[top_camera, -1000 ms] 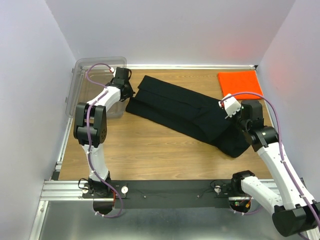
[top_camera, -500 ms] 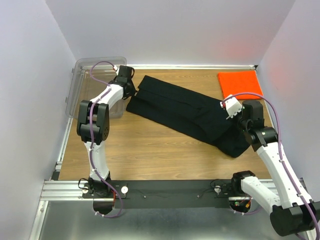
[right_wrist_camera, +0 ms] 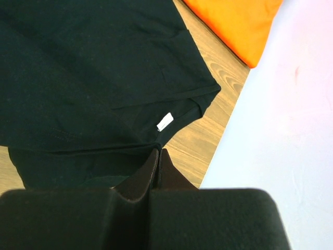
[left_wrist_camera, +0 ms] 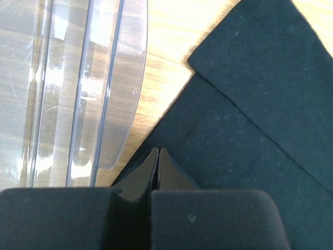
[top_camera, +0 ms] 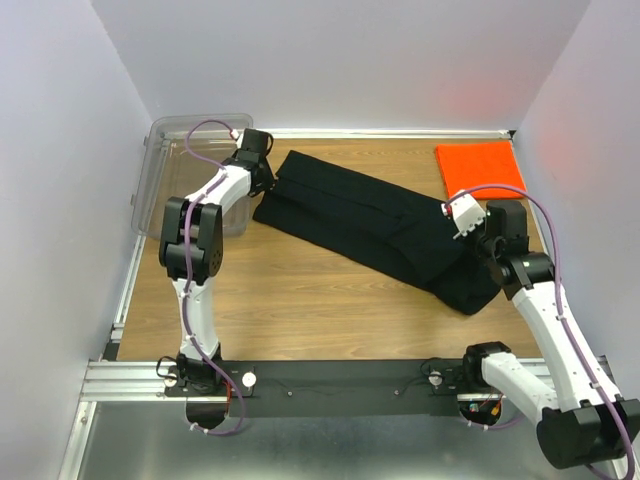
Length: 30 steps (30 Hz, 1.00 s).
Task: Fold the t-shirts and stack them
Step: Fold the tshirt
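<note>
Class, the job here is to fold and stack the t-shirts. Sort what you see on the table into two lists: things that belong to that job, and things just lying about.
Belongs to the job:
- black t-shirt
- orange t-shirt

Just lying about:
- clear plastic bin

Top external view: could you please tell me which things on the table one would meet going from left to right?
clear plastic bin → black t-shirt → orange t-shirt
</note>
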Available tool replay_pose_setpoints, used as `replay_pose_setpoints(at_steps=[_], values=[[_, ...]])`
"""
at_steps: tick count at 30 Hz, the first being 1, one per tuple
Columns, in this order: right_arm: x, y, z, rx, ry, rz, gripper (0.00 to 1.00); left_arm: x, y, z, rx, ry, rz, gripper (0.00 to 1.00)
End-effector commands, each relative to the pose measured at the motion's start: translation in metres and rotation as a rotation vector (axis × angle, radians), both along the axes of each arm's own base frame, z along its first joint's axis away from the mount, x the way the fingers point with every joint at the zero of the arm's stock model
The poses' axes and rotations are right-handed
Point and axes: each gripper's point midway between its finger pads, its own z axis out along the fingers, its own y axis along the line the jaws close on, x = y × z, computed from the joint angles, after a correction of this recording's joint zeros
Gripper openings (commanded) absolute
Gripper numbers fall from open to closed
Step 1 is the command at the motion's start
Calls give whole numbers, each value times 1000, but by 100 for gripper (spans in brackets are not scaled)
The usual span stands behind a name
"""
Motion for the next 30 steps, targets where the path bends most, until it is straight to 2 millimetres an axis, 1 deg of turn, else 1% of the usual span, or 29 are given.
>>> replay_pose_setpoints(at_steps=[1, 2, 4, 5, 7, 8, 9, 10, 11, 12, 14, 15, 16, 18, 19, 20, 21, 22, 23, 24, 25, 26, 27, 29, 30], values=[[7, 5, -3, 21, 6, 26, 1, 8, 6, -3, 45, 4, 11, 0], [8, 6, -2, 23, 5, 30, 1, 8, 4, -5, 43, 12, -6, 0], [11, 8, -4, 28, 15, 37, 0, 12, -1, 2, 31, -1, -32, 5], [13, 10, -4, 37, 16, 45, 1, 15, -4, 7, 29, -18, -60, 14], [15, 13, -8, 45, 32, 55, 1, 16, -14, 27, -9, -65, -109, 25], [17, 14, -7, 51, 31, 60, 1, 21, -18, 40, -22, -120, -130, 40], [18, 16, -8, 55, 36, 66, 0, 20, -23, 65, -42, -176, -167, 54], [19, 16, -9, 55, 41, 67, 1, 17, -24, 70, -46, -195, -178, 69], [21, 17, -12, 56, 52, 68, 1, 18, -25, 82, -50, -233, -181, 71], [21, 17, -13, 57, 55, 69, 1, 14, -24, 100, -49, -265, -186, 71], [23, 19, -16, 64, 63, 72, 0, 7, -28, 117, -77, -304, -214, 71], [25, 19, -14, 68, 59, 72, 1, -10, -32, 127, -102, -319, -244, 71], [26, 22, -14, 77, 58, 80, 1, -16, -37, 136, -126, -359, -262, 70], [30, 25, -14, 95, 66, 86, 0, -36, -44, 142, -162, -388, -310, 68], [33, 27, -10, 105, 59, 89, 1, -57, -48, 136, -187, -379, -342, 67], [35, 27, -10, 114, 63, 86, 1, -64, -52, 135, -196, -392, -368, 66], [39, 32, -13, 133, 77, 103, 1, -78, -58, 123, -213, -362, -408, 65], [41, 33, -14, 139, 82, 104, 1, -84, -60, 115, -214, -343, -428, 65], [44, 35, -16, 148, 91, 107, 1, -90, -64, 106, -208, -318, -459, 63], [46, 36, -17, 156, 96, 106, 1, -96, -72, 99, -207, -303, -491, 63], [51, 37, -20, 161, 110, 105, 1, -101, -80, 86, -207, -273, -515, 62], [55, 38, -19, 172, 108, 104, 1, -104, -85, 79, -197, -256, -528, 61], [59, 39, -19, 181, 109, 99, 1, -103, -98, 68, -172, -232, -556, 61], [70, 43, -18, 194, 110, 101, 1, -99, -98, 50, -137, -168, -545, 56], [73, 43, -19, 199, 115, 99, 1, -91, -96, 34, -115, -136, -522, 53]])
